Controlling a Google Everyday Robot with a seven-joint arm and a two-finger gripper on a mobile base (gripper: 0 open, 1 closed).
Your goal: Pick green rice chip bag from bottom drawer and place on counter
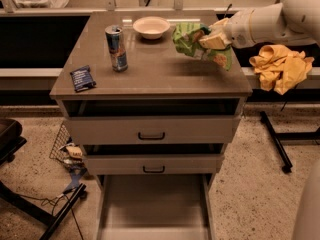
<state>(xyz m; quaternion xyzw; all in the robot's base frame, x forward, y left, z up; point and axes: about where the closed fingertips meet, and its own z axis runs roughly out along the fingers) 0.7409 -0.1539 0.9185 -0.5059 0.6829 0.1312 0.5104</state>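
Chip bag (186, 40) between fingers (212, 39) (over counter (150, 66))

Above the right rear part of the counter (150, 66), the gripper (209, 38) clamps the green rice chip bag (187, 38). Its fingertips are partly buried in the foil. Whether the bag touches the counter cannot be told, and its lettering is unreadable. The arm (280, 16) runs out of view to the counter's right. Below the counter, the front of the bottom drawer (155, 204) is cut off.
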